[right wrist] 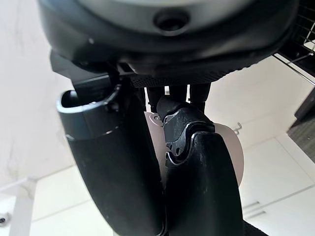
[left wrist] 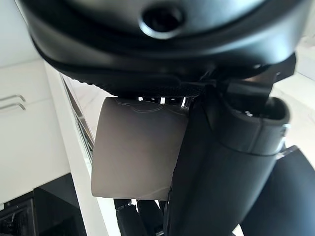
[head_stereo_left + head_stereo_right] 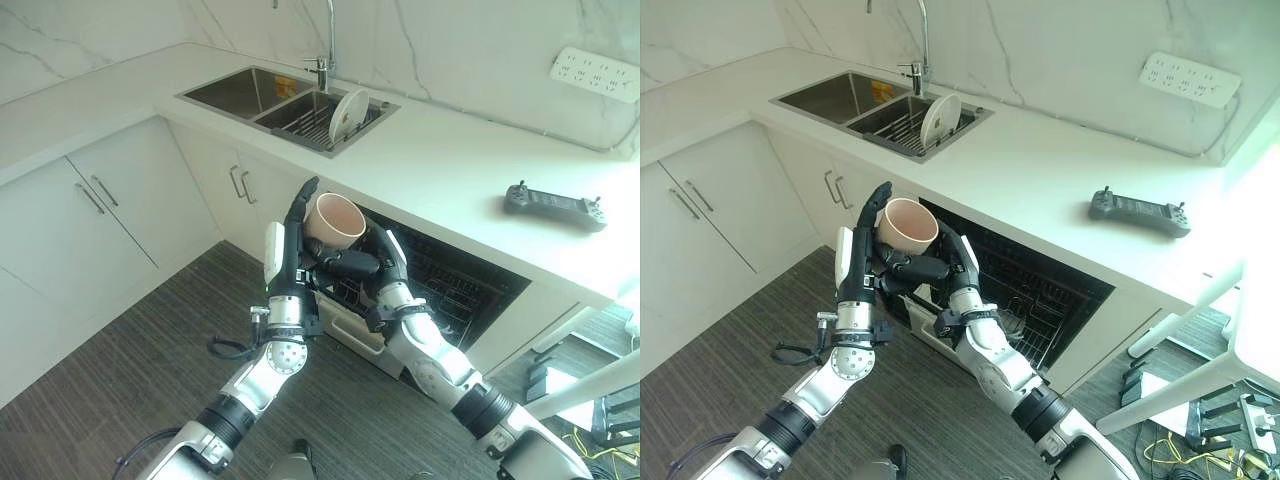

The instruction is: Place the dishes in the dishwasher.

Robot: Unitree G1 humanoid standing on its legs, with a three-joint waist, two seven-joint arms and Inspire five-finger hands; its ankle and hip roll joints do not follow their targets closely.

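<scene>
A beige cup (image 3: 335, 220) is held upright between both hands, in the air over the front of the open dishwasher (image 3: 450, 285). My left hand (image 3: 290, 250) stands on the cup's left side, fingers straight up along its wall and thumb tucked under it; the left wrist view has the cup (image 2: 138, 152) against the palm. My right hand (image 3: 392, 275) closes on the cup's right side from below, with the cup (image 1: 231, 147) showing pale past its thumb and fingers. A white plate (image 3: 347, 113) stands on edge in the sink's rack.
The steel double sink (image 3: 250, 95) with its tap is set in the white counter at the back left. A black controller (image 3: 555, 205) lies on the counter at right, a power strip (image 3: 600, 72) is on the wall. White cabinet doors (image 3: 110, 210) line the left.
</scene>
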